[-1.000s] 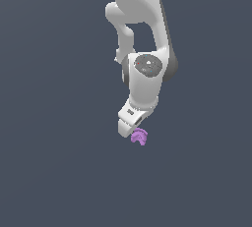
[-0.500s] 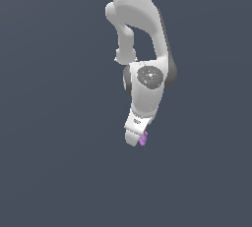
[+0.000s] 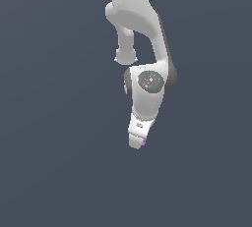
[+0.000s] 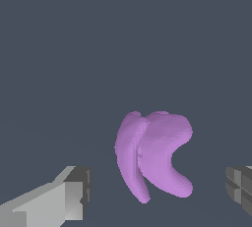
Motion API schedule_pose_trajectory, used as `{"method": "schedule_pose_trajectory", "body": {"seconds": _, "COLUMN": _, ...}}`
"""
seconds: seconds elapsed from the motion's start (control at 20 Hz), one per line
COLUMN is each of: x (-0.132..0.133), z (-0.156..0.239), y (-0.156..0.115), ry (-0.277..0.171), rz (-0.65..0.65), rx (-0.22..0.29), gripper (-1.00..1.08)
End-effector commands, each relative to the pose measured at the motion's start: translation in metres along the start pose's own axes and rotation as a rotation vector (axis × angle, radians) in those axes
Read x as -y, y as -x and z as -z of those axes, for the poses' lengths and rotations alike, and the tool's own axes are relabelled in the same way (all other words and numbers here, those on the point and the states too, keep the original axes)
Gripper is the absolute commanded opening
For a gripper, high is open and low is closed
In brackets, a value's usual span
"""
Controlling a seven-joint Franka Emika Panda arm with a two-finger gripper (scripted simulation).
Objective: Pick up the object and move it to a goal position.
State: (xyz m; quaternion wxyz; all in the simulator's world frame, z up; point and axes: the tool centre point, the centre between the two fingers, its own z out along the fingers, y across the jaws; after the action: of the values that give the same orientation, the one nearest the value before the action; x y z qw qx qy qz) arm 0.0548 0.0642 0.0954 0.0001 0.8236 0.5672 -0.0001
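Observation:
The object [image 4: 155, 157] is a small light-purple curved lump with two ridged arcs, lying on the dark grey floor. In the wrist view it sits between my two fingertips, one grey finger [image 4: 64, 199] on one side and the other finger [image 4: 240, 187] on the far side, with wide gaps to each. My gripper [image 4: 157, 194] is open and touches nothing. In the exterior view the white gripper [image 3: 137, 141] points down over the lump and hides nearly all of it; only a purple sliver of the object [image 3: 144, 142] shows at its edge.
The white arm [image 3: 140, 29] rises from the gripper toward the top of the exterior view. Flat dark grey floor [image 3: 54, 162] lies all around.
The gripper has come down and shifted over the object. The lump showed fully beside the gripper a second ago; now only a sliver shows in the exterior view.

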Motion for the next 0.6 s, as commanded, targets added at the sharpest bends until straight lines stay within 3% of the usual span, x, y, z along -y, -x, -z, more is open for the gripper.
{"method": "schedule_pose_trajectory", "body": {"seconds": 0.0, "x": 0.000, "z": -0.001, "y": 0.000, "ry": 0.000, "rz": 0.008, "rx": 0.000, "gripper": 1.00}}
{"method": "schedule_pose_trajectory", "body": {"seconds": 0.55, "x": 0.001, "z": -0.038, "y": 0.000, "ry": 0.000, "rz": 0.008, "rx": 0.000, "gripper": 1.00}}
